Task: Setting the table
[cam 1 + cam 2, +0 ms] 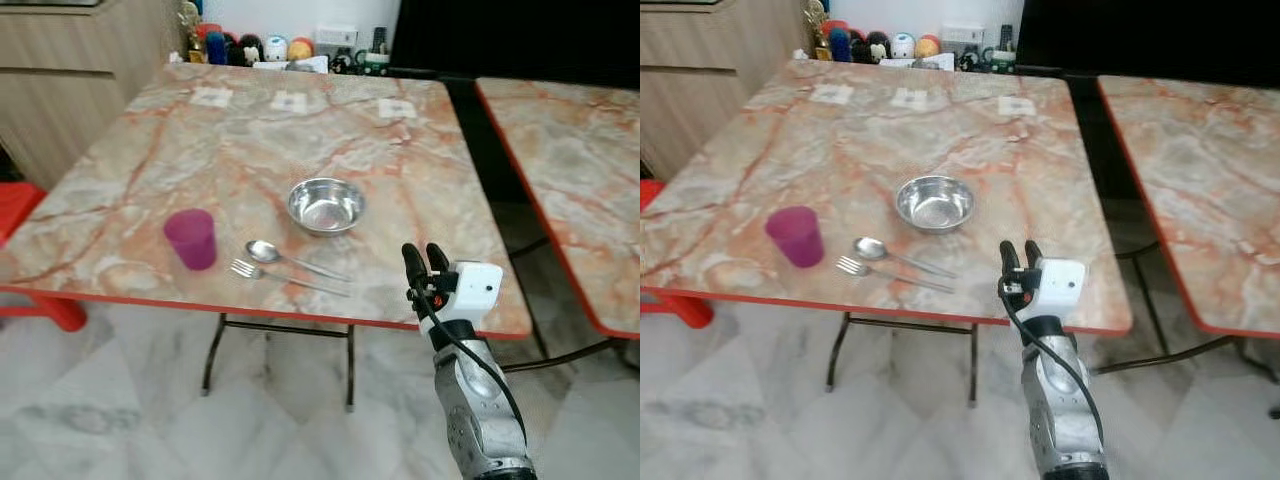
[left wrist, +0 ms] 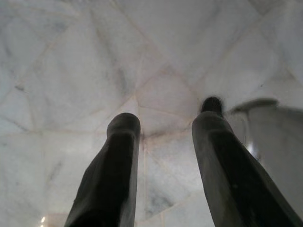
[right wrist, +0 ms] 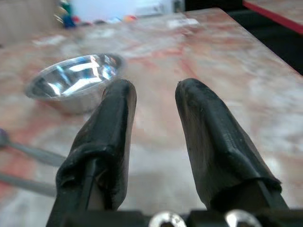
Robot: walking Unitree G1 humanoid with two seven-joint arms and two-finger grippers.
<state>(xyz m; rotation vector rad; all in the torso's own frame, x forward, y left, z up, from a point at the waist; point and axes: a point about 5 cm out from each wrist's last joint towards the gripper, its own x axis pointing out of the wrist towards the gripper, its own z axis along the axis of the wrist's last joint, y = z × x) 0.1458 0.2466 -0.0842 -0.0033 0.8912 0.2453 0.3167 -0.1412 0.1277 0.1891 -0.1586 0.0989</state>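
On the marble-patterned table [image 1: 150, 160] a steel bowl [image 1: 326, 205] stands near the middle. A purple cup [image 1: 191, 238] stands upright near the front edge. A spoon [image 1: 290, 258] and a fork [image 1: 285, 278] lie side by side between cup and bowl. My right gripper [image 1: 424, 252] hovers over the table's front edge, to the right of the cutlery and nearer than the bowl [image 3: 71, 80]. It is open, with a narrow gap and nothing between its fingers [image 3: 113, 123]. My left gripper [image 2: 168, 116] hangs open over the floor tiles.
A second table [image 1: 570, 150] stands to the right across a dark gap. A red stool [image 1: 20, 210] sits at the left by a wooden cabinet [image 1: 70, 70]. Toys and small items [image 1: 270, 48] line the far edge. Three white squares [image 1: 288, 100] lie on the far half.
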